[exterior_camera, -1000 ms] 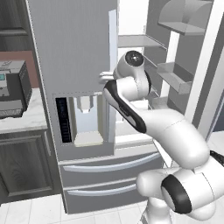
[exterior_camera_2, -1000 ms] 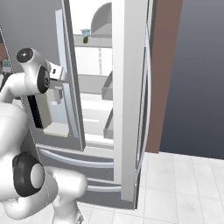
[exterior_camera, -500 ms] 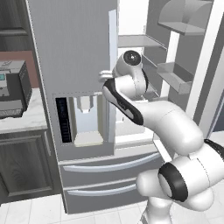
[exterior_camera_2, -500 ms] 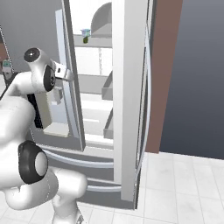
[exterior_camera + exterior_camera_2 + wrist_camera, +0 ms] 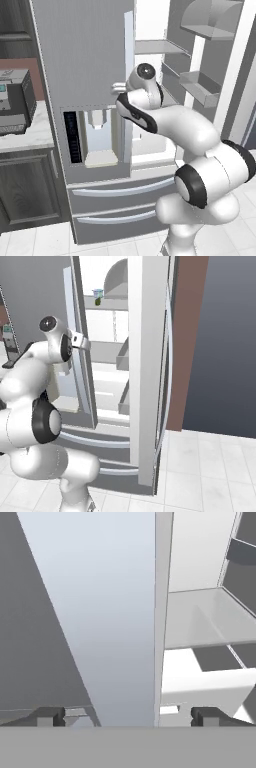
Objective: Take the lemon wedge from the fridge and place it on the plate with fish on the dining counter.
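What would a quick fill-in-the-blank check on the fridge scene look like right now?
1. The right-hand door of the fridge stands ____.
2. The gripper has its jaws ____, with nothing between them.
3. The pale blue cup sits on the ____ shelf of the fridge.
4. The water dispenser panel is set in the ____ door.

Missing words: open; open; top; closed

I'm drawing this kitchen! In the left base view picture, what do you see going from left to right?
Black appliance on the counter → water dispenser panel on the shut fridge door → robot arm → open fridge door's shelves.
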